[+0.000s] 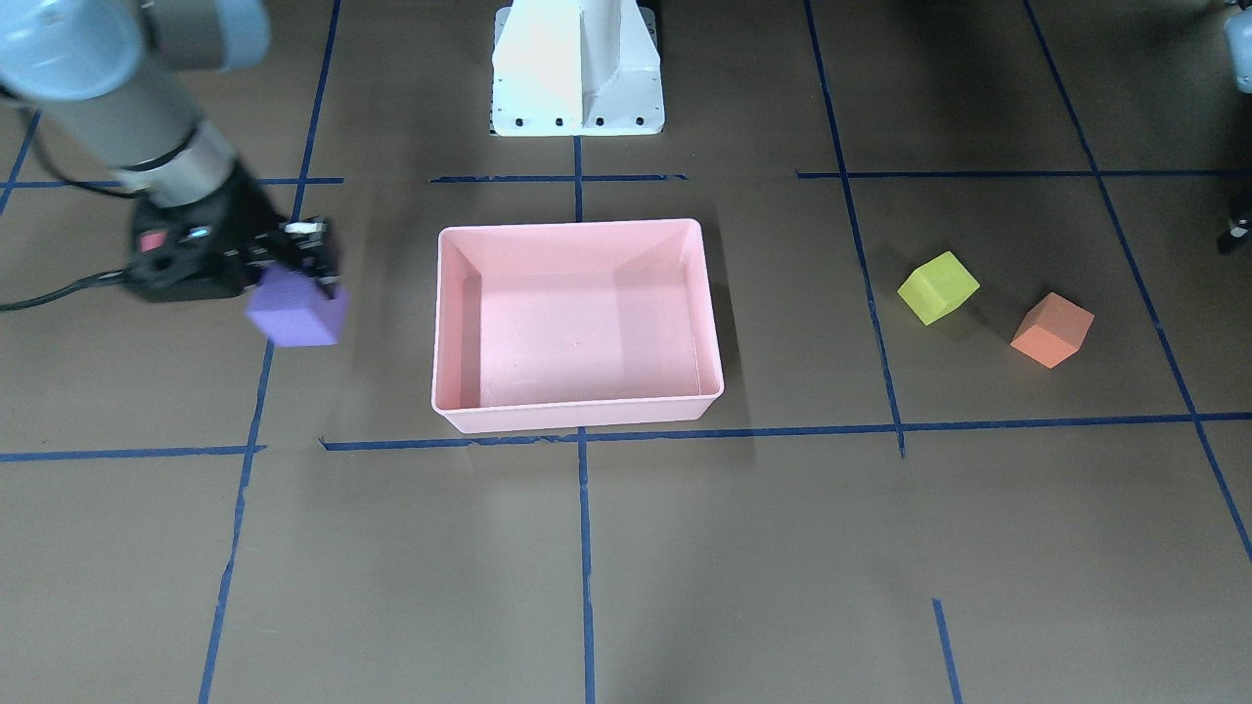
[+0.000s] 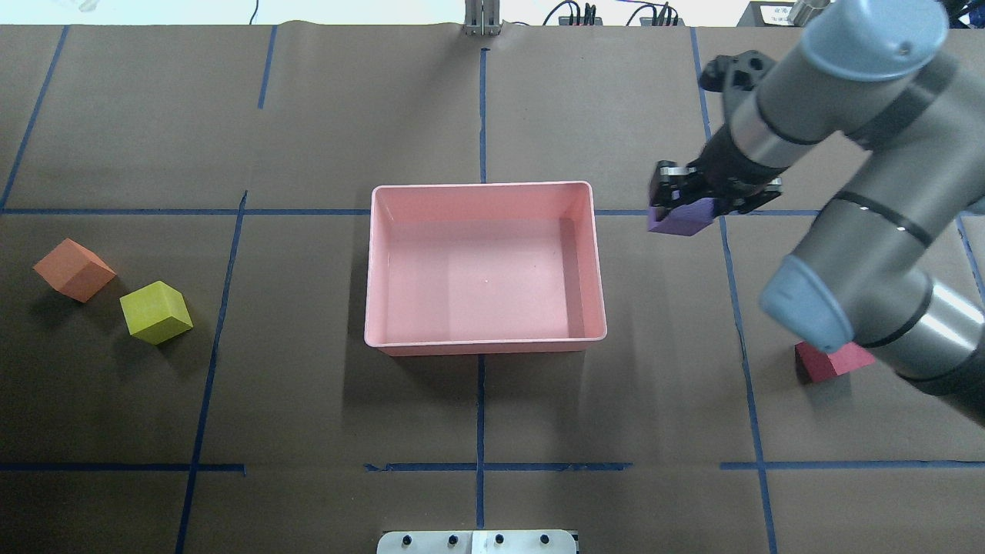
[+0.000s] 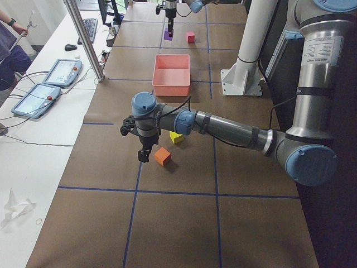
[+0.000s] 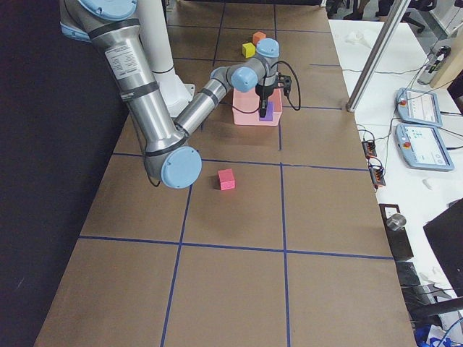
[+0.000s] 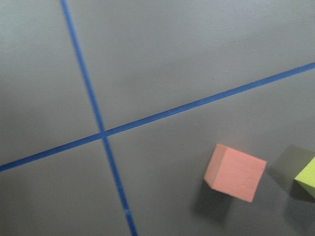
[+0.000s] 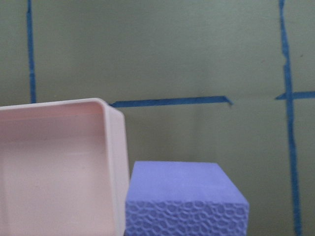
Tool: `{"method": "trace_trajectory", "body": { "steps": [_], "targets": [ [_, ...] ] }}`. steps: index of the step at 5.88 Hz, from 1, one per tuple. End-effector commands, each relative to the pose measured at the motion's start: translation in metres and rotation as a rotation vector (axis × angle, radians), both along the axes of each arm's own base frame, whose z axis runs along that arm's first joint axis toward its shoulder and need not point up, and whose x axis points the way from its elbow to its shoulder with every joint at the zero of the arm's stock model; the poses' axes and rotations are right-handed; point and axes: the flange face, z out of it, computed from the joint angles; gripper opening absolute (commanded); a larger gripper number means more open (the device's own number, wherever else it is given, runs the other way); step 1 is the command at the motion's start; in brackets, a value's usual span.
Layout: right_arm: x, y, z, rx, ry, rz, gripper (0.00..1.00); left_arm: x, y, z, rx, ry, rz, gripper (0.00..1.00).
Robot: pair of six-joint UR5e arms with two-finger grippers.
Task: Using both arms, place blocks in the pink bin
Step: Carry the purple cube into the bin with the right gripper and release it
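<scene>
Right tool around one purple block beside one pink bin

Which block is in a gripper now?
The purple block, in the right gripper beside the pink bin; red, yellow-green and orange lie on the table.

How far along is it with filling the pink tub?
Nothing is done yet: the tub is empty. In hand: the right jaws grip the purple block just outside the tub's wall. To go: the red block, yellow-green block and orange block lie on the table; the left jaws hang near the orange one.
</scene>
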Motion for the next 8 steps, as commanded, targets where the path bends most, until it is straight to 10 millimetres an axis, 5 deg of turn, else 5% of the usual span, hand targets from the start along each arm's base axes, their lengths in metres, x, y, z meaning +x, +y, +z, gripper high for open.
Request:
{"method": "trace_trajectory", "body": {
  "steps": [1, 2, 3, 6, 8],
  "targets": [
    [-0.099, 0.046, -0.088, -0.076, -0.004, 0.089, 0.15, 0.042, 0.003, -0.001, 0.011, 0.003, 0.075, 1.00],
    [-0.151, 0.061, -0.113, -0.106, 0.016, 0.139, 0.98, 0.045, 0.002, 0.003, 0.019, 0.001, 0.082, 1.00],
    [-0.150, 0.061, -0.116, -0.091, 0.014, 0.150, 1.00, 0.048, -0.006, 0.024, 0.071, 0.010, 0.082, 1.00],
    [-0.111, 0.083, -0.092, -0.039, 0.000, 0.088, 1.00, 0.151, 0.007, 0.040, 0.060, -0.017, 0.046, 1.00],
    [-0.110, 0.082, -0.085, -0.044, 0.010, 0.090, 1.00, 0.173, 0.013, 0.051, 0.040, -0.024, 0.086, 1.00]
  ]
}}
